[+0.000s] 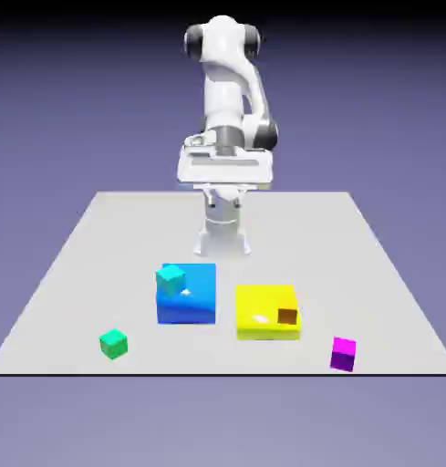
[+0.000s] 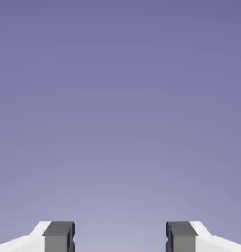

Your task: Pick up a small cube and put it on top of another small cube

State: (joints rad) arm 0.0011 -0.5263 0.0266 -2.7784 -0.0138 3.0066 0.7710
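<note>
Risk of wrong pick: three small cubes look alike in size, so the tool (image 2: 120,236), spread wide with nothing between its tips and well back from everything, could drop on green (image 1: 114,343) or teal (image 1: 171,277) instead of the magenta small cube (image 1: 344,353), alone near the tabletop (image 1: 98,246) front edge on the exterior view's right. Count: three small cubes, one small brown cube (image 1: 287,316) on yellow, two big blocks, blue (image 1: 190,296) and yellow (image 1: 263,310). The teal cube on blue could slide off.

Small cube (image 1: 343,354): magenta-purple. Other small cubes: green (image 1: 114,344), teal (image 1: 171,278), brown (image 1: 287,316). Blocks: blue (image 1: 191,296), yellow (image 1: 263,310). Tabletop (image 1: 98,264): grey.

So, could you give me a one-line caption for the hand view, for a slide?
Open end effector with nothing between its grey fingertips, facing only the plain blue-violet backdrop.
</note>
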